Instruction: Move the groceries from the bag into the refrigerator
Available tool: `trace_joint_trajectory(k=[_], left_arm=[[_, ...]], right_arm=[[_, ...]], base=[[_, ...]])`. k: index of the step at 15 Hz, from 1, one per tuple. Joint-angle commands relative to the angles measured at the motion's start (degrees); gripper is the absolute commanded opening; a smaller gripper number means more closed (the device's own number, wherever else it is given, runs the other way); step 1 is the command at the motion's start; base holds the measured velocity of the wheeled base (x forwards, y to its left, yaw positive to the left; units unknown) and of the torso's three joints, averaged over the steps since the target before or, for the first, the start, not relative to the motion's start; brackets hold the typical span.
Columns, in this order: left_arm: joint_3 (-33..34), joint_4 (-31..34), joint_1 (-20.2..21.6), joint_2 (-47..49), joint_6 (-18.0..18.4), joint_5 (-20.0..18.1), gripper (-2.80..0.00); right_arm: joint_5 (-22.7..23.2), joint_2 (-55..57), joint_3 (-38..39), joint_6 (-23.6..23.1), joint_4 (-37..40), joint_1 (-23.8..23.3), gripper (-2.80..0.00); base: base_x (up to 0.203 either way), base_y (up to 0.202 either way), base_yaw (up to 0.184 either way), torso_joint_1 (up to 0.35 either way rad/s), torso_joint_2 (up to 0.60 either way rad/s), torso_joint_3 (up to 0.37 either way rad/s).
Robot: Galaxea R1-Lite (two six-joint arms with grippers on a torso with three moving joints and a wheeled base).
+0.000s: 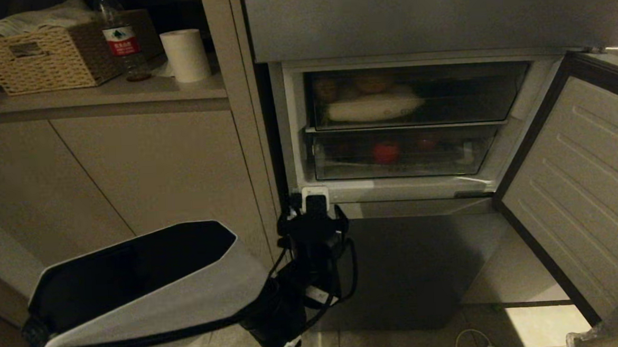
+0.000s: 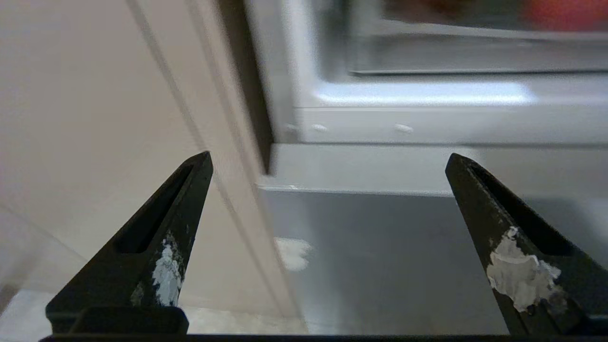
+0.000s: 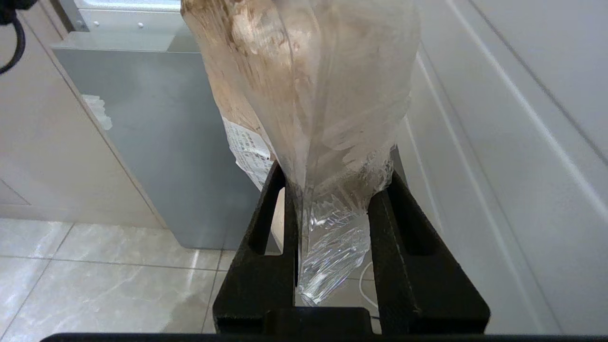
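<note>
1. The left gripper (image 1: pixel 315 197) hangs low at the refrigerator (image 1: pixel 402 131), its jaws spread wide with nothing between them. Ahead of them, in the left wrist view, runs the white lower sill of the open compartment, with a closed grey door panel (image 2: pixel 380 256) beneath.

2. Beyond the left jaws, the open compartment shows two clear drawers. The upper drawer (image 1: pixel 416 96) holds a pale oval item and some rounded brownish ones. The lower drawer (image 1: pixel 403 152) holds something red.

3. The compartment's door (image 1: pixel 579 191) stands swung out to the right of the left jaws, its ribbed white lining facing the camera.

4. The right gripper (image 3: pixel 332 190) has its jaws clamped on a clear plastic pack of pale beige food (image 3: pixel 304 85), which stands up out of the jaws. A printed label (image 3: pixel 247 147) shows on its side.

5. Well to the left of the left jaws, a counter (image 1: pixel 98 94) carries a wicker basket (image 1: pixel 38 58), a clear bottle with a red label (image 1: pixel 119 38) and a white paper roll (image 1: pixel 186 55).
</note>
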Motion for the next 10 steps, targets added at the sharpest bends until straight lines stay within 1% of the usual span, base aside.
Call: trace_joint_trajectory(k=[1, 4, 6, 8, 9, 10], left_arm=[[-0.02, -2.44, -0.88, 1.73, 0.03, 0.29, 0.0], [-1.11, -4.95, -0.1, 3.78, -0.04, -0.21, 0.0], [-2.56, -7.02, 1.11, 4.16, 0.73, -0.42, 0.0], [-5.6, -7.24, 1.72, 4.7, 2.54, -0.66, 0.0], [-7.42, -7.25, 2.16, 5.09, 3.6, -1.5, 0.0], [-9.67, -7.26, 3.01, 5.81, 4.58, -3.36, 0.0]], right_arm=[[0.01, 0.06, -0.03, 0.0, -0.01, 0.0, -2.8], [0.01, 0.0, 0.02, 0.0, -0.01, 0.0, -2.8], [0.01, 0.01, 0.02, 0.0, -0.01, 0.0, -2.8], [0.01, 0.0, 0.02, 0.0, -0.01, 0.0, -2.8], [0.01, 0.0, 0.0, 0.0, -0.01, 0.0, -2.8], [0.01, 0.0, 0.02, 0.0, -0.01, 0.0, -2.8]], base=[[0.0, 0.0, 0.0, 0.0, 0.0, 0.0], [0.0, 0.0, 0.0, 0.0, 0.0, 0.0], [0.0, 0.0, 0.0, 0.0, 0.0, 0.0], [0.0, 0.0, 0.0, 0.0, 0.0, 0.0], [0.0, 0.0, 0.0, 0.0, 0.0, 0.0], [0.0, 0.0, 0.0, 0.0, 0.0, 0.0]])
